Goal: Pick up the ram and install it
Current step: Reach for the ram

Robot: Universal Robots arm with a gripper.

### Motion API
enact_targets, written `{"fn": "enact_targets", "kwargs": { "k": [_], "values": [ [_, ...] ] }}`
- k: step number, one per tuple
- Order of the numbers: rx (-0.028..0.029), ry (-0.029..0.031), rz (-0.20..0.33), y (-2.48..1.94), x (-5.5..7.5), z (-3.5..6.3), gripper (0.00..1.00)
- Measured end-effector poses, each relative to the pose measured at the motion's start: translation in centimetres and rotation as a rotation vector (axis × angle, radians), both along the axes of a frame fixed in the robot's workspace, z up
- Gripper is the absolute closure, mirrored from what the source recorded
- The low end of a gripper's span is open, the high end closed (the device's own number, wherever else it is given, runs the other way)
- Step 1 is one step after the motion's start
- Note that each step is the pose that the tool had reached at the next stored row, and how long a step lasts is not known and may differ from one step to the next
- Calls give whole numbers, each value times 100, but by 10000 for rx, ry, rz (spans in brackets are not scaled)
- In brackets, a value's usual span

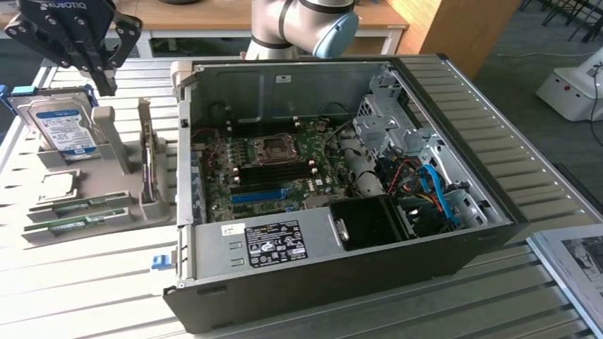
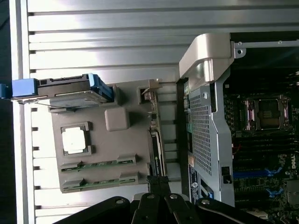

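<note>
The ram (image 1: 80, 207) (image 2: 100, 164) stands upright on its long edge in a groove at the near end of the grey holder (image 1: 160, 205). The holder sits on the worktop (image 1: 94, 282), at nine o'clock from the open computer case (image 1: 330, 289) in the exterior view. A second green stick (image 1: 75, 226) stands just beside the ram, at its six o'clock. The gripper (image 1: 104, 86) (image 2: 159, 186) hangs above the holder's far end, at about twelve o'clock from the ram and well apart from it. Its fingers are pressed together on nothing.

The stick is likely light, thin and stiff, yet fragile, so the chips and contact edge should not be pinched. The long bare top edge near the middle looks the safest hold, though the groove walls seem to leave little room.

A processor chip (image 1: 56, 185) sits at the ram's eleven o'clock, a hard drive (image 1: 61, 127) stands beyond that, and an upright card (image 1: 146, 162) is at two o'clock. Inside the case, the motherboard (image 1: 273, 169) sits low behind tall walls, with cables (image 1: 433, 187) at its three o'clock.
</note>
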State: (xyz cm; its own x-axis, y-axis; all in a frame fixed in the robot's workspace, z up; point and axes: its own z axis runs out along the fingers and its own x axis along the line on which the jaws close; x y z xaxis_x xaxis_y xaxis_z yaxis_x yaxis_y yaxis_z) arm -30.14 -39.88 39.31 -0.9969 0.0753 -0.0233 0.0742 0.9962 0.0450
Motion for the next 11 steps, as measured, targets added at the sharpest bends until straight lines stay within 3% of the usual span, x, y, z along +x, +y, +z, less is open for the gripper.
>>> {"fn": "enact_targets", "kwargs": {
  "k": [11],
  "values": [
    [0,0,1,0,-236,-1,90]
  ]
}}
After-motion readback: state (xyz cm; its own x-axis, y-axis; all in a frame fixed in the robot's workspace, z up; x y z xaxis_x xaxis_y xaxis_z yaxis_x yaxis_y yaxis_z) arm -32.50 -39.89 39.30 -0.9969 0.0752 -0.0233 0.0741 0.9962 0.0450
